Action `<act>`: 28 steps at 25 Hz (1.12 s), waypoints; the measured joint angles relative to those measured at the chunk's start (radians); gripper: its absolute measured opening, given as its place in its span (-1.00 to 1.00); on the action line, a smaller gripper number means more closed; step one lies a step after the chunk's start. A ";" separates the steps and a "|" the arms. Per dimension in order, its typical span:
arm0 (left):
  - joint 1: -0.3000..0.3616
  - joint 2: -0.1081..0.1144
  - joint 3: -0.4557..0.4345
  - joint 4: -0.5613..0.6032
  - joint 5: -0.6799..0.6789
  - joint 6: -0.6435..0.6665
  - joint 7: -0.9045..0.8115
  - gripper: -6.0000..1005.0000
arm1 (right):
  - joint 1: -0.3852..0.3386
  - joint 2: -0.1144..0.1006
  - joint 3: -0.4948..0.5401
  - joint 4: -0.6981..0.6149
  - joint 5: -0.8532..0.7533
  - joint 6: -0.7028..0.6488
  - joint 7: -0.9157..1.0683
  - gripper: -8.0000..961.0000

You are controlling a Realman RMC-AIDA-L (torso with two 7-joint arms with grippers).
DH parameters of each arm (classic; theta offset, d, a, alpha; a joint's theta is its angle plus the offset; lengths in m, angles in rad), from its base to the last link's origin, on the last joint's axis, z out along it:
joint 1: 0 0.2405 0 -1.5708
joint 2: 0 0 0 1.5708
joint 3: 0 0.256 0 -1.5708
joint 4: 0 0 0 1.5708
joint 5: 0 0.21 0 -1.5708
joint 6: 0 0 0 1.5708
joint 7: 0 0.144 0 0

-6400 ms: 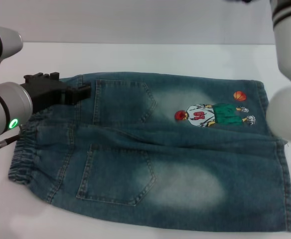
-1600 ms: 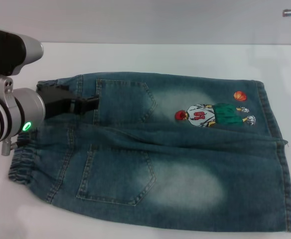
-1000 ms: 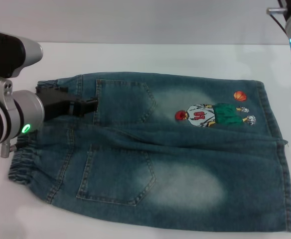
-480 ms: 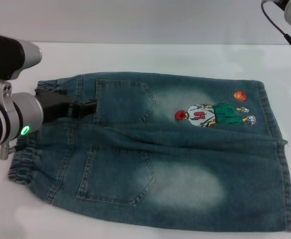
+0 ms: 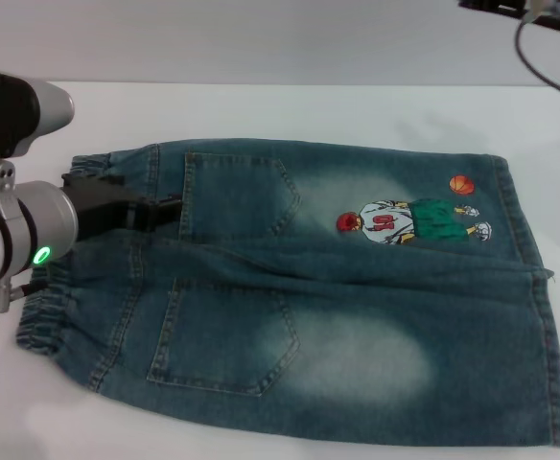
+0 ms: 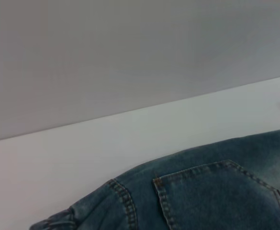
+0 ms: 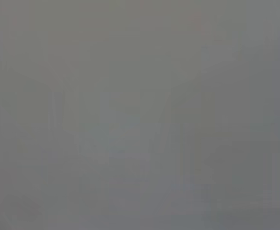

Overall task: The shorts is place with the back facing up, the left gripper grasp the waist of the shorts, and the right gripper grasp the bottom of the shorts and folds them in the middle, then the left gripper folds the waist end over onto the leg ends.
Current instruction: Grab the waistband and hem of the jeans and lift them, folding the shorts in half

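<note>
My left gripper (image 5: 160, 209) sits low over the waist end of the shorts (image 5: 338, 316), on the upper half just beside the upper back pocket (image 5: 234, 196). The black fingers read as drawn in close together, but I can't tell whether they have cloth between them or only rest on it; most of the claw is hidden behind my own silver-white arm, green light lit. One left gripper in view.

The shorts lie flat, back up, on the white table (image 5: 290, 110), stretching away from that gripper toward my right. The ruffled waistband (image 5: 40, 311) bunches just below my left arm, part of it covered by the arm. Two back pockets, the upper one by the fingers, the lower pocket (image 5: 224, 335) nearer me. One cartoon player print (image 5: 409, 222) and one orange ball (image 5: 462, 184) sit well away from the gripper on the upper leg. The leg ends (image 5: 534, 287) are at the far right, two hems, the lower one wholly inside the frame.

Left wrist view shows only shorts (image 6: 216, 196), a pocket corner and bare table, no fingers.

Right gripper: not seen. Only a dark bit of the arm and a cable (image 5: 539, 43) poke in at the top right corner, high and clear of the shorts. Right wrist view is plain grey, nothing readable.
</note>
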 joint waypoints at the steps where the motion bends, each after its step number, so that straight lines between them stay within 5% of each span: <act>1: 0.011 0.001 -0.003 -0.022 0.000 -0.014 0.000 0.54 | 0.000 0.000 0.000 0.000 0.000 0.000 0.000 0.13; 7: 0.029 0.002 -0.008 -0.078 0.002 -0.052 0.001 0.54 | -0.015 -0.008 0.197 -0.022 0.256 0.362 0.021 0.17; 12: 0.033 0.001 -0.008 -0.094 0.004 -0.080 0.001 0.54 | -0.039 -0.008 0.241 0.034 0.313 0.556 0.029 0.21; 20: 0.027 0.002 -0.008 -0.129 0.005 -0.139 0.001 0.54 | -0.123 -0.005 0.281 0.137 0.342 0.643 -0.041 0.53; 28: 0.021 0.000 -0.013 -0.157 0.019 -0.161 0.001 0.54 | -0.141 -0.011 0.315 0.262 0.362 0.675 -0.118 0.53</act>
